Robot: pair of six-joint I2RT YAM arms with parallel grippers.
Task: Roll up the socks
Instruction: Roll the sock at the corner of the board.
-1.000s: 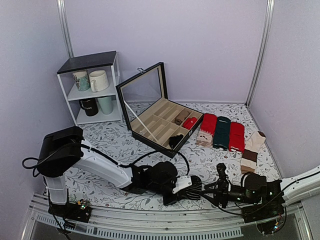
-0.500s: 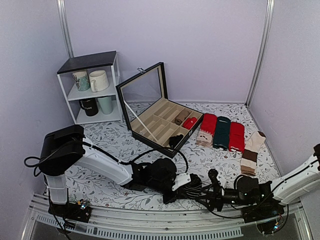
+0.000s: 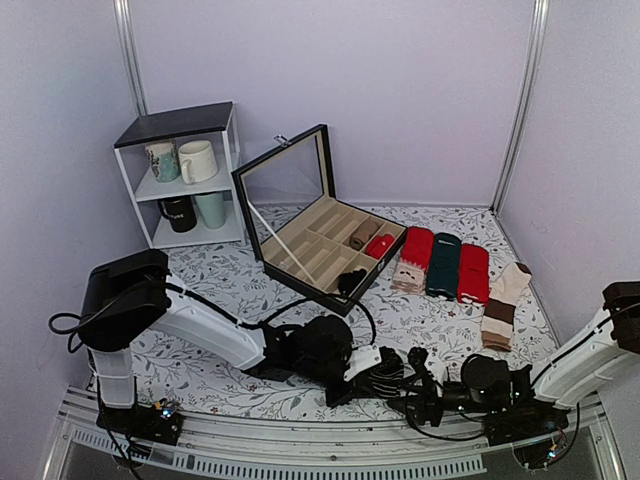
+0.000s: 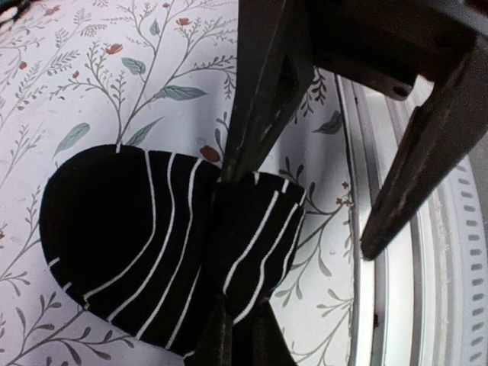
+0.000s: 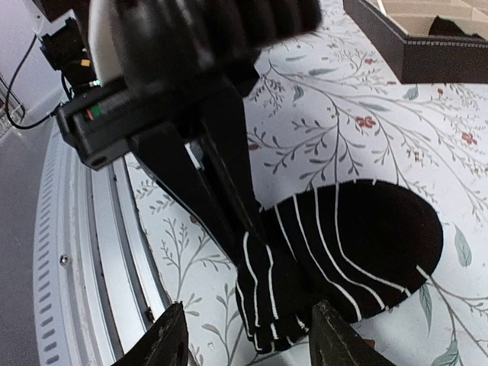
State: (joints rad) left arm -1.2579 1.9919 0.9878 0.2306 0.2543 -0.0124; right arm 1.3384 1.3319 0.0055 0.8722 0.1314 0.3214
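Your left gripper is clamped tight on the folded end of the socks, which lie on the flowered table beside its near rail. Your right gripper stands open, its fingertips either side of that fold and gripping nothing.

Edge of socks by the folded end hidden behind left fingers, likely pinched.
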